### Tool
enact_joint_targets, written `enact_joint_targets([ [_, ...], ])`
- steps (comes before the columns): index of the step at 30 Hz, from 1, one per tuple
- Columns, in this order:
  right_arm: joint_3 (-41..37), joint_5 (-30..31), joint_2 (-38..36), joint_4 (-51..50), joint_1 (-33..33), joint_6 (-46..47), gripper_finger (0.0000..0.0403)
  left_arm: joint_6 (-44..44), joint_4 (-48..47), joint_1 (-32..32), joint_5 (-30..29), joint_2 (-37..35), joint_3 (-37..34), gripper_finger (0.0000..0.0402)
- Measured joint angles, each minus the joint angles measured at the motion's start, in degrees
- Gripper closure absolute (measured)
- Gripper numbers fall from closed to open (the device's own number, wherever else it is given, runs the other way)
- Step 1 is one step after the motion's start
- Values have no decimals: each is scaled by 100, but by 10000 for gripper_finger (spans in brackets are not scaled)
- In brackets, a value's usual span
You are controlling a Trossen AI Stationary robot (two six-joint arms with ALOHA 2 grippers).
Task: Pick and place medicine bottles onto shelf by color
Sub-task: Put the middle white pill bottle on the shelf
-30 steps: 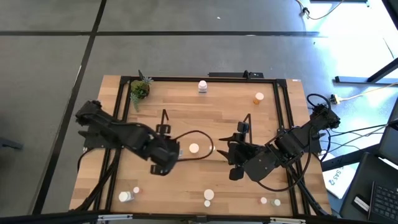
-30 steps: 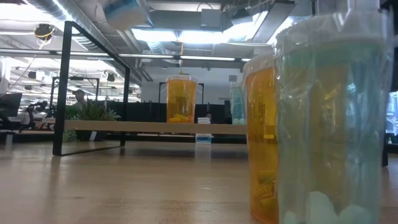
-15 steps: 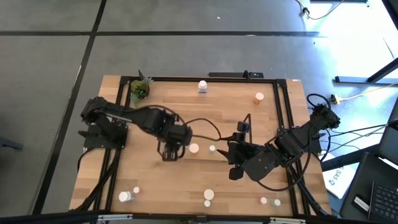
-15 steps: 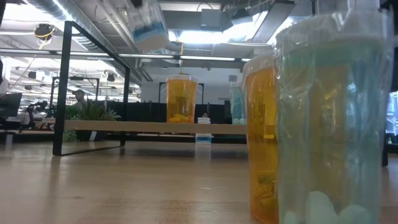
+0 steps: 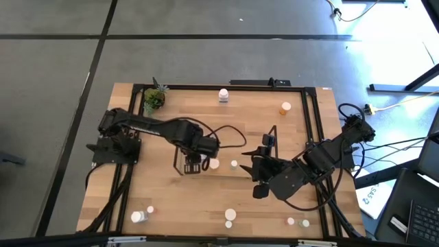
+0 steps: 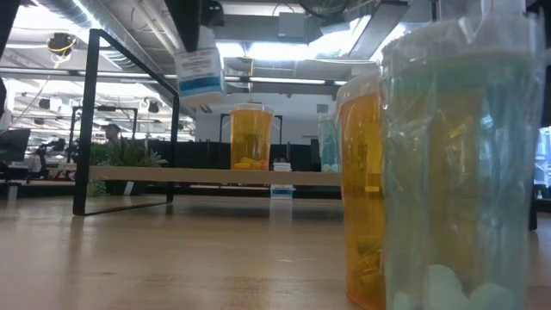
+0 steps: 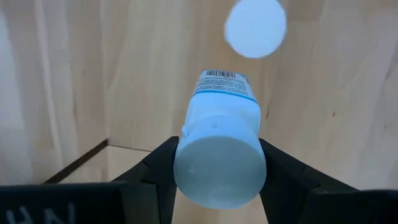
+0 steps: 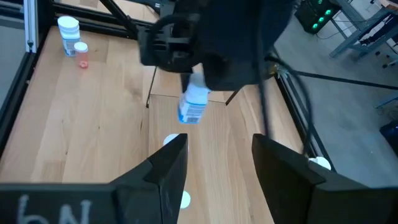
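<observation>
My left gripper (image 5: 195,163) is shut on a white bottle with a blue label (image 7: 219,124), held in the air over the left part of the shelf (image 6: 215,175). The bottle also shows in the low view (image 6: 200,77) and in the right wrist view (image 8: 193,103). An orange bottle (image 6: 250,138) stands upright on the shelf's wood surface; its white cap (image 7: 255,28) shows below the held bottle. My right gripper (image 5: 255,170) is open and empty at the shelf's right part (image 8: 217,168). My left gripper pinches the white bottle at its capped top end (image 7: 217,171) between its two fingers (image 7: 160,163), one on each side. The fingers come from above, pointing down. The bottle hangs below them, cap up, slightly tilted, clear of the shelf and table.
Two big bottles, orange (image 6: 362,189) and teal (image 6: 465,164), stand close to the low camera. More bottles stand at the far edge (image 5: 223,95), far right (image 5: 285,107) and along the near edge (image 5: 139,217) (image 5: 230,215). A green plant (image 5: 154,98) is at the far left.
My left gripper has gone toward the table's right edge and a little toward the far edge with the white bottle, and has come down toward the shelf. The bottle stays clear, cap up.
</observation>
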Motion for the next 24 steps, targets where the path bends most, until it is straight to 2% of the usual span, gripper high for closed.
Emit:
enact_joint_targets([
  [7,0,2,0,-17,0,-13,221,-328,-12,-211,-52,64,-316,241],
  [18,0,2,0,-29,0,-23,221,-371,815,-331,-59,58,-1183,241],
  [24,0,2,0,-28,0,-33,221,-375,960,-320,-56,58,-1471,241],
])
